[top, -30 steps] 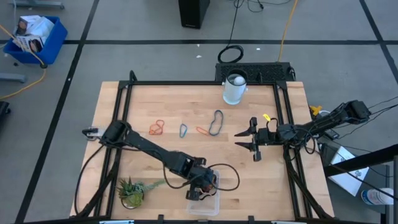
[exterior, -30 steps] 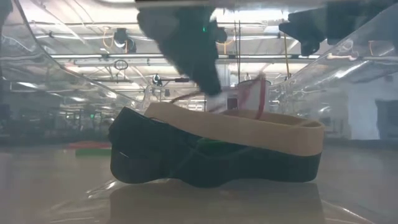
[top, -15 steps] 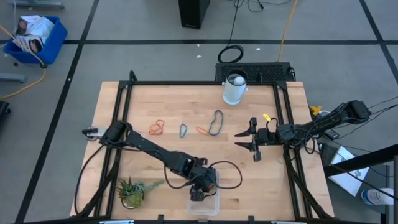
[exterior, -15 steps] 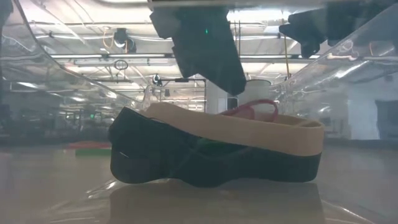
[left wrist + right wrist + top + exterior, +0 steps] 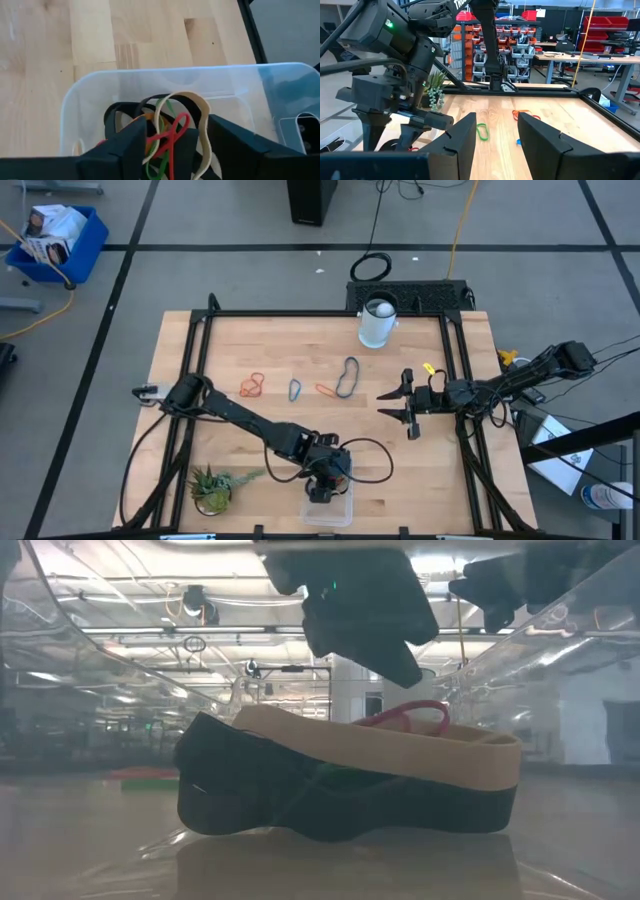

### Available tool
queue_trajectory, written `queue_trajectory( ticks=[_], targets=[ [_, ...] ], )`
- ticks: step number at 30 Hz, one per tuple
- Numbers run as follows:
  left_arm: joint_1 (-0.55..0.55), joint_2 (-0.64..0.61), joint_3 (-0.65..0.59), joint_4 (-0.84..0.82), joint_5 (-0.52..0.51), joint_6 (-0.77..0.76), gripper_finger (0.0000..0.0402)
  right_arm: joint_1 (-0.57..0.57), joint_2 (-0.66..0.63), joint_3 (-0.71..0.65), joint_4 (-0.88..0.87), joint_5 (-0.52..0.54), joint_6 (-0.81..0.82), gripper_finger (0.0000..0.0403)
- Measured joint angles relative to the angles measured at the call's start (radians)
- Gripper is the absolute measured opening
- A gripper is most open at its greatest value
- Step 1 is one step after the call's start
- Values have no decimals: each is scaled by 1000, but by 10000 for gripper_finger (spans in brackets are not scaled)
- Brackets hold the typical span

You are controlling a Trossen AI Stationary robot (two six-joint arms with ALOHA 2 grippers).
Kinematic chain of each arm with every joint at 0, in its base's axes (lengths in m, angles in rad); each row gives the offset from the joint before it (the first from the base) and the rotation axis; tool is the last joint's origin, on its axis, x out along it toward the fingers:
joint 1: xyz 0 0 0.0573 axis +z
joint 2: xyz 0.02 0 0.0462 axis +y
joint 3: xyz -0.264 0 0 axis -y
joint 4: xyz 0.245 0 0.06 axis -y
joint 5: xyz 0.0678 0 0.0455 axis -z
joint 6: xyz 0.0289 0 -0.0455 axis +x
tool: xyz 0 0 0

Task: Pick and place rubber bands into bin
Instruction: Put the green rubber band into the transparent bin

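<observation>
Inside the bin [image 5: 165,80], at about 6 o'clock on the table [image 5: 230,350] near its front edge, lies a tangle of rubber bands [image 5: 172,125]: black, cream, red, green and orange loops can be told apart, but they cross each other too much for a sure count. In the low view the same pile shows as a wide black band [image 5: 270,795] under a cream one [image 5: 400,750], with a red loop [image 5: 410,712] on top; the bin walls blur the room behind.

The left gripper [image 5: 318,493] hangs over the bin's far rim, its fingers [image 5: 125,145] parted with nothing between them; its body hides part of the bin in the high view.

Four loose groups remain on the wood toward 12 o'clock: an orange pair [image 5: 251,386], a blue-grey loop [image 5: 295,390], a small orange loop [image 5: 325,390] and a dark loop [image 5: 348,376] touching it. Whether the orange pair is really two bands is hard to tell.

The right gripper [image 5: 400,406] waits at 3 o'clock, fingers spread and empty. A small plant [image 5: 212,488] stands at 7 o'clock, a white cup [image 5: 377,322] at 1 o'clock.
</observation>
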Motion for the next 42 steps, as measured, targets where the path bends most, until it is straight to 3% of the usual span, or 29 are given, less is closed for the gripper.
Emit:
queue_trajectory(
  ticks=[6, 10, 20, 30, 36, 42],
  targets=[
    [7, -1, 0, -6, 39, -5, 264, 0, 0, 0, 0, 0, -6, 139],
    [28, -58, 0, -105, -15, 40, 268, 0, 0, 0, 0, 0, -8, 139],
    [89, -385, 0, -280, -245, 140, 251, 0, 0, 0, 4, 6, -11, 139],
    [130, -658, 0, -432, -256, 145, 255, 0, 0, 0, 4, 8, -12, 139],
    [130, -715, 0, -580, -283, 174, 255, 0, 0, 0, 0, 8, -12, 139],
    [147, -710, 0, -686, -318, 106, 255, 0, 0, 0, -1, 9, -12, 139]
  ],
)
